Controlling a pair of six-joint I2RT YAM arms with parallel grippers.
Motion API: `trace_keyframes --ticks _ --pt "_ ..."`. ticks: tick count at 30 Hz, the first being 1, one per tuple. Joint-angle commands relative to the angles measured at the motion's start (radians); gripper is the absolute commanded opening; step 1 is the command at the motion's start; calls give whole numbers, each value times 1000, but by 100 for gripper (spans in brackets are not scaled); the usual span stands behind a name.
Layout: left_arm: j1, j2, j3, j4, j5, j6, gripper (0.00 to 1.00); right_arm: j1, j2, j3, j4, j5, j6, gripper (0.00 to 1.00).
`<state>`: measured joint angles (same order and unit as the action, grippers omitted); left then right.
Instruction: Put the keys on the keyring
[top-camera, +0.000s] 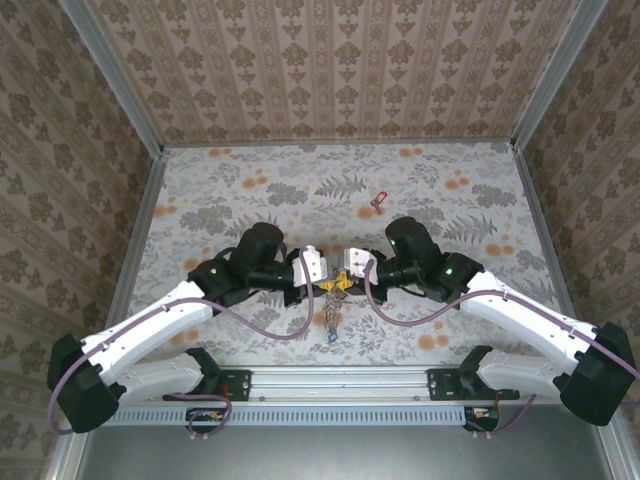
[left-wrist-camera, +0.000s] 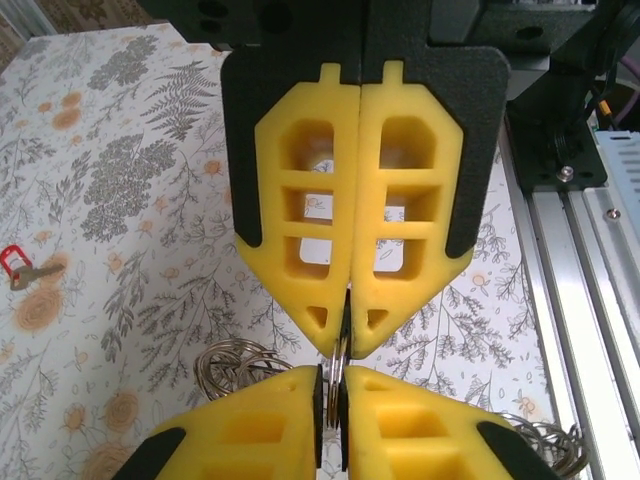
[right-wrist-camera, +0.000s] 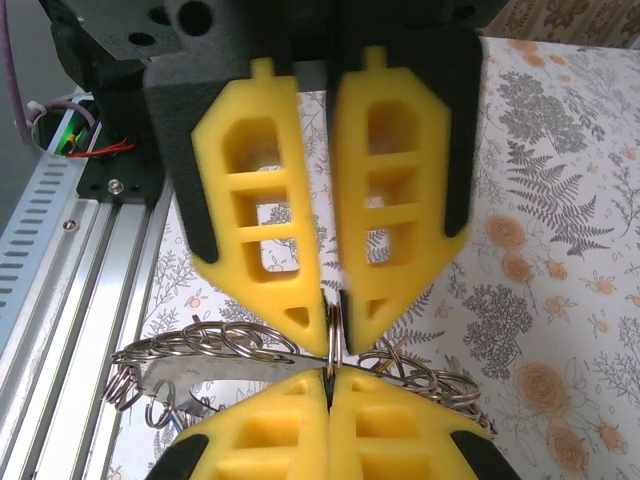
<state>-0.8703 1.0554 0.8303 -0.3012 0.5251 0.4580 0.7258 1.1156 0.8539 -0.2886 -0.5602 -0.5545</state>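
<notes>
Meeting tip to tip above the middle of the floral-patterned table (top-camera: 250, 180), two grippers are seen from the top camera: the left gripper (top-camera: 331, 285), on an arm stretching off toward 8 o'clock, and the right gripper (top-camera: 344, 284), on an arm stretching off toward 4 o'clock. Four yellow latticed plastic fingers (left-wrist-camera: 300, 200) are counted in all, two per gripper. One large silvery-grey metal keyring (right-wrist-camera: 235, 345), made of many small linked wire loops like a chain, is held between the two grippers. In the left wrist view, a loop of it is seen edge-on at 6 o'clock, between the left gripper's two fingers, which are still slightly open and closing on it. At 12 o'clock it is gripped by the right gripper's two fingers, which are pressed together on it. The same arrangement is shown from the other side in the right wrist view, where the rest of the keyring is fanned out toward 9 o'clock and 3 o'clock just behind the grip. From the top camera, the free part of the keyring is seen trailing toward 6 o'clock from the fingertips, ending short of the aluminium rail (top-camera: 340, 380); whether it hangs or lies on the table cannot be told. One small key with a red plastic head (top-camera: 376, 201) is found flat on the table at 1 o'clock of the grippers, well apart from them and from the keyring. A bluish speck at the keyring's lower end is too small to be identified.
</notes>
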Motion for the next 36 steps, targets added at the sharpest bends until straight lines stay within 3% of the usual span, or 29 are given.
trace_keyframes --ticks 1,3,6,9,15,22,36 --pt "-9 9 37 -4 50 18 0 7 -13 33 34 -41 -6 0" --pt "-9 -5 28 10 79 32 0 5 -19 20 42 -37 -4 0" --pt "-8 -58 -10 70 90 36 0 -3 -62 -32 106 -38 32 14" --pt "1 -128 -59 154 111 15 0 -15 -122 -103 200 -49 89 19" --pt "24 -196 -137 320 220 -63 0 -38 -196 -198 363 -100 211 20" --pt "27 -192 -193 500 245 -146 0 -39 -227 -241 495 -192 311 26" --pt "25 -168 -218 609 243 -205 0 -39 -243 -278 561 -216 358 26"
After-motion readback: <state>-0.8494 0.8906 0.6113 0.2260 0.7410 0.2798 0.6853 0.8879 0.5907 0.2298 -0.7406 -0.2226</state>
